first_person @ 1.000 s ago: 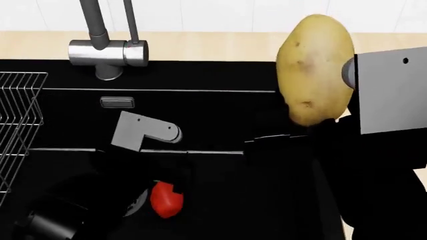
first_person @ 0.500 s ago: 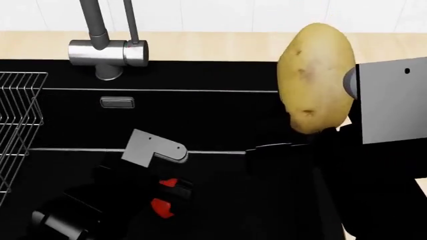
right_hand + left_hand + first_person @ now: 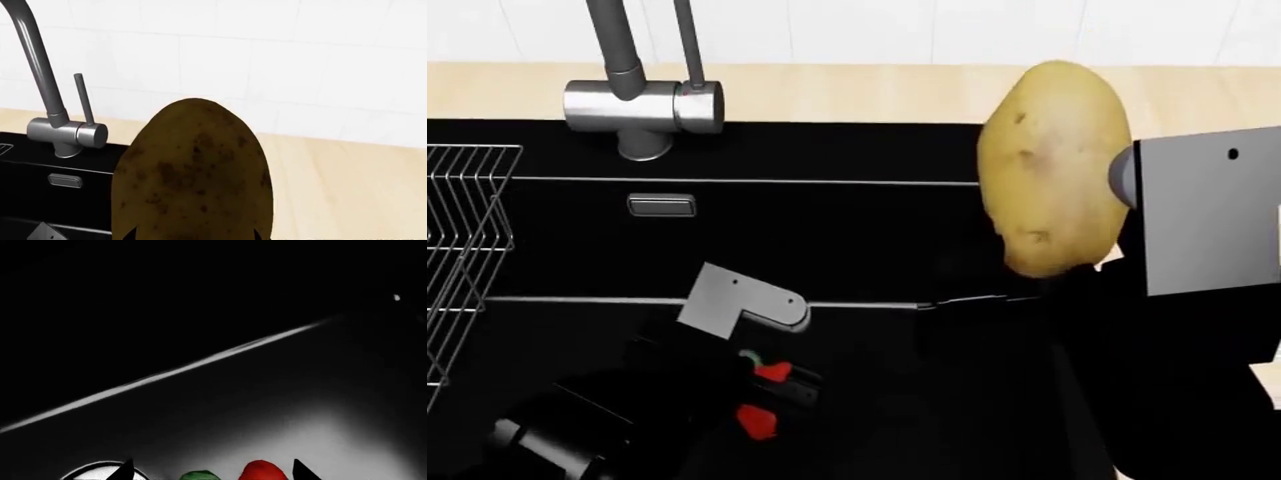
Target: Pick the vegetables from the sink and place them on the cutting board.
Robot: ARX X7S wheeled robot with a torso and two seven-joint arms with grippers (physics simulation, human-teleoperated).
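Note:
The tan potato (image 3: 1054, 165) is upright in my right gripper (image 3: 1052, 272), which is shut on its lower end and holds it above the right side of the black sink (image 3: 868, 230). In the right wrist view the potato (image 3: 193, 175) fills the space between the jaws of the right gripper (image 3: 193, 236). My left gripper (image 3: 777, 392) is low in the basin, open, with its jaws on either side of the red bell pepper (image 3: 755, 421). The left wrist view shows the left gripper (image 3: 213, 473), the pepper (image 3: 262, 471) and its green stem (image 3: 200, 475) between the fingertips. The cutting board is out of view.
The grey faucet (image 3: 641, 105) stands at the back left of the sink. A wire rack (image 3: 461, 250) hangs at the left edge. The steel drain (image 3: 93, 473) lies beside the pepper. The light wood counter (image 3: 827, 92) runs behind the sink, below a white tiled wall.
My left gripper has moved down over the pepper and now partly hides it. My right gripper has lowered the potato a little.

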